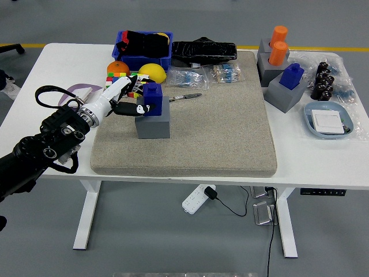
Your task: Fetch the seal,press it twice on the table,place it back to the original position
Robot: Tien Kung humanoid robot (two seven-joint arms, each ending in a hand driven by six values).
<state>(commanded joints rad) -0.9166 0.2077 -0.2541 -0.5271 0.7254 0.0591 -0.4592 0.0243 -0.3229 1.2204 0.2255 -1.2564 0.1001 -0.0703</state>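
Left robot hand [124,99] beside blue seal [152,98], fingers closed around it, seal gripped. Seal sits upright in grey holder [153,120] on beige mat [219,133], white surface [57,75].

A white tabletop [52,69] carries a grey mat [219,133]. At the far edge stand a blue bin [142,49] and a black bag [204,51]. An orange [117,68] and a lemon [152,72] lie near the bin. A pen [185,97] rests on the mat. At right is a plate [327,121], with dark bottles [323,81] behind it.
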